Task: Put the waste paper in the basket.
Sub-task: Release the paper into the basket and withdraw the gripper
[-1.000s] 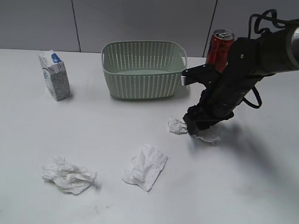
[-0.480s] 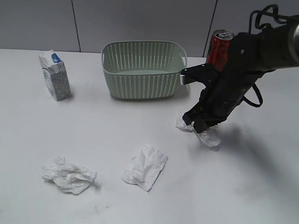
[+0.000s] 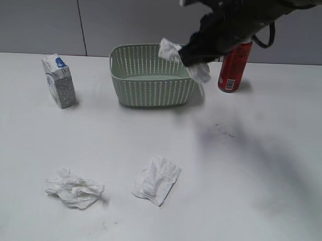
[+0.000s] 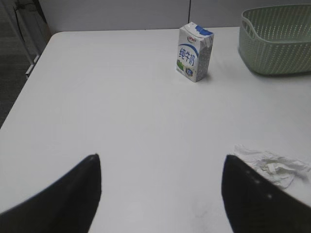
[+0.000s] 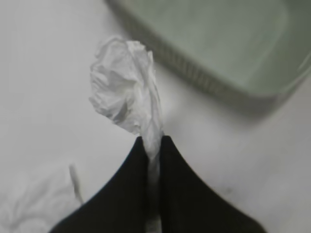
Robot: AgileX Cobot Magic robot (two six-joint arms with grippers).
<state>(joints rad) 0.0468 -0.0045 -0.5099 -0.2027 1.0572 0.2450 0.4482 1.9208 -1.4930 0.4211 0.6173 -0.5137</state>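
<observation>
My right gripper [image 3: 190, 57] is shut on a wad of waste paper [image 3: 170, 50] and holds it in the air at the right rim of the pale green basket [image 3: 151, 88]. The right wrist view shows the wad [image 5: 127, 87] pinched between the jaws [image 5: 153, 143], with the basket [image 5: 204, 80] beyond it. Two more wads lie on the table at the front: one at the left [image 3: 74, 189] and one in the middle [image 3: 156, 179]. My left gripper [image 4: 160, 167] is open and empty above the table, with a wad [image 4: 269, 164] to its right.
A red drink can [image 3: 235, 65] stands right of the basket, partly behind my right arm. An upright milk carton with a blue top [image 3: 58, 81] stands left of the basket; it also shows in the left wrist view [image 4: 194, 52], as does the basket [image 4: 277, 39].
My right gripper has lifted the wad off the table and carried it up and to the left, to the basket's right rim. The can's lower part is now uncovered.
</observation>
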